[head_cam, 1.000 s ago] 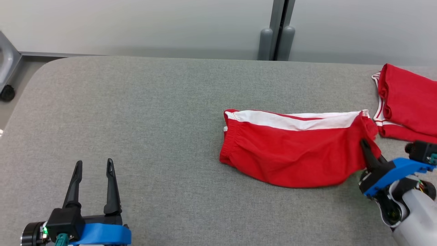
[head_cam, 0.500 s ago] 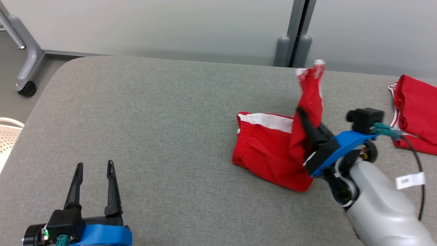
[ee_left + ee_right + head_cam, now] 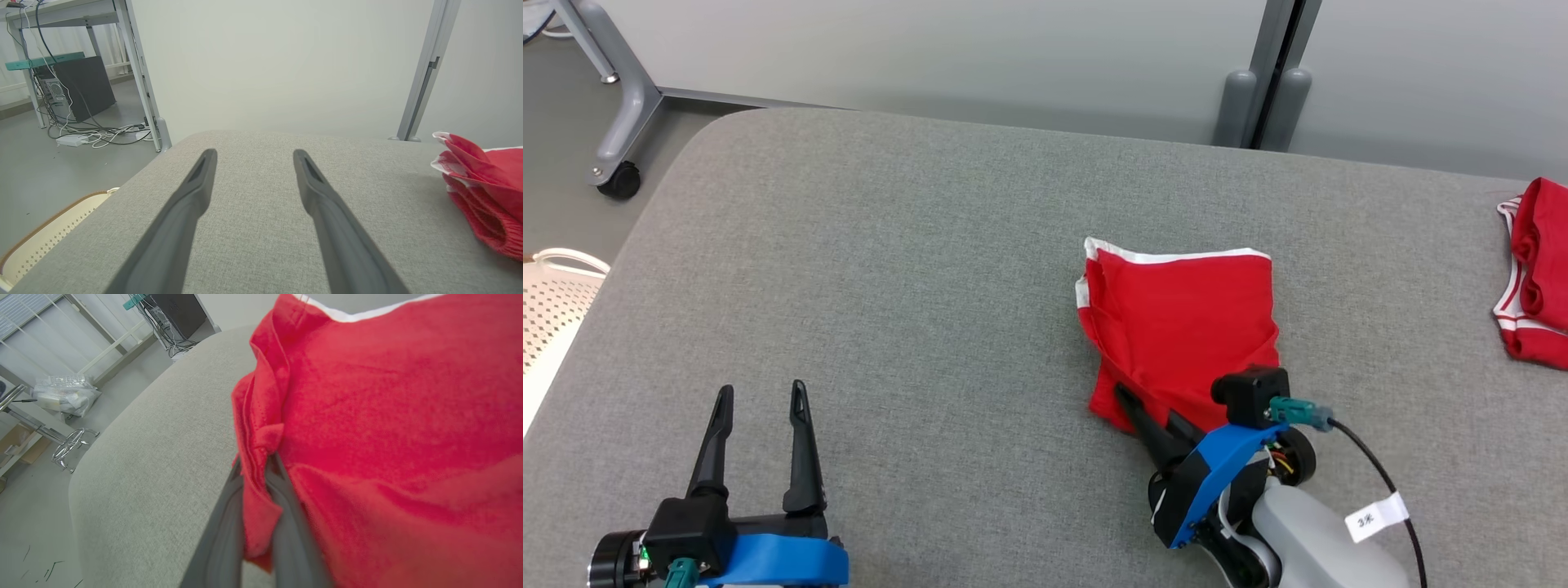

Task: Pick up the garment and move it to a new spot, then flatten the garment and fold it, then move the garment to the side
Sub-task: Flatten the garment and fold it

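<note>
The tips of the right gripper (image 3: 1143, 408) are hard to see in the head view, because they lie against the near left corner of the garment (image 3: 1184, 327). In the right wrist view its 2 fingers (image 3: 220, 539) are pressed together on a strip of the red cloth. The near right part of the garment is covered by the black block and the blue bracket of this wrist. A second red garment (image 3: 1535, 278) is cut off by the right border of the head view, well apart from the first. A white perforated object (image 3: 556, 302) is cut off at the left border, and I cannot tell what it is.

The garment lies right of the centre of the table (image 3: 890, 245), folded to a nearly square shape, with a white band along its far edge and its left edge. To its left there is wide bare cloth up to the rounded far left corner. The left gripper (image 3: 761, 390) is at the lower left, over the near part of the table, with its 2 fingers apart and grey cloth visible between them.

The table has a grey woven cover. Behind it stand a pale wall and a grey post (image 3: 1262, 90). On the floor at the far left stands a metal leg with a caster (image 3: 621, 180).
</note>
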Controlling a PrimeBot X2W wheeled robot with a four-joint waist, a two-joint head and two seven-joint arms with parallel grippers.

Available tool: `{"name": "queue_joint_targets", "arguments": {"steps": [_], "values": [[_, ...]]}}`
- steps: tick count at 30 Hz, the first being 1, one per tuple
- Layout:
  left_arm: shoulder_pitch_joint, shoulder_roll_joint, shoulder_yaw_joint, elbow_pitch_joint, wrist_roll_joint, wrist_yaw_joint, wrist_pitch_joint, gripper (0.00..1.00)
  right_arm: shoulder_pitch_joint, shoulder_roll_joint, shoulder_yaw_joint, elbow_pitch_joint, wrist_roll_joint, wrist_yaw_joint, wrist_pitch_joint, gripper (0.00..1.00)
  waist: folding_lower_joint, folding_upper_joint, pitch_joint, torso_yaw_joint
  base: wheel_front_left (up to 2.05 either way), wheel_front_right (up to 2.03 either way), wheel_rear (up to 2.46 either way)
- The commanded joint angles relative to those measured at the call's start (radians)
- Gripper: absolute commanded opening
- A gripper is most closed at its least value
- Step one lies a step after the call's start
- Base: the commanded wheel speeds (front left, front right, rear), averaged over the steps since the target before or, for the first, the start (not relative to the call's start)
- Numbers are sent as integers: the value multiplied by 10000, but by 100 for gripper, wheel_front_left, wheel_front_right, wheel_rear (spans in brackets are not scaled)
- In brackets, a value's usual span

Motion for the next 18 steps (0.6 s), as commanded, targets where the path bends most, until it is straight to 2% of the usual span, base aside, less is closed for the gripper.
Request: {"name": "queue_joint_targets", "arguments": {"steps": [1,2,7,14,15,16,18], "values": [[-146,-7,64,-10,-48,33,-22,100,93,47,104,2,-55,5,-203,47,0,0,7,-16,0,0,0],[-144,-7,90,3,-25,28,-24,100,133,72,169,-23,-27,5,-290,99,0,0,5,-38,0,0,0],[-93,-9,88,6,122,43,-22,100,17,-433,-114,-367,-11,3,-853,100,0,0,-91,-147,0,0,0],[-122,-9,141,58,122,-68,-22,100,-108,-1234,-1684,-542,-295,5,-1074,100,0,0,-162,-225,0,0,0],[-139,-7,146,60,116,-75,-22,100,-145,-1264,-1834,-481,-441,5,-1079,42,0,0,-150,-227,0,0,0],[-157,-7,149,64,108,-78,-24,100,-202,-1311,-1910,-413,-647,5,-1079,0,0,0,-133,-228,0,0,0],[-214,-9,100,81,88,-104,-24,100,-241,-1266,-2112,-157,-974,5,-1083,0,0,0,-71,-200,0,0,0]]}}
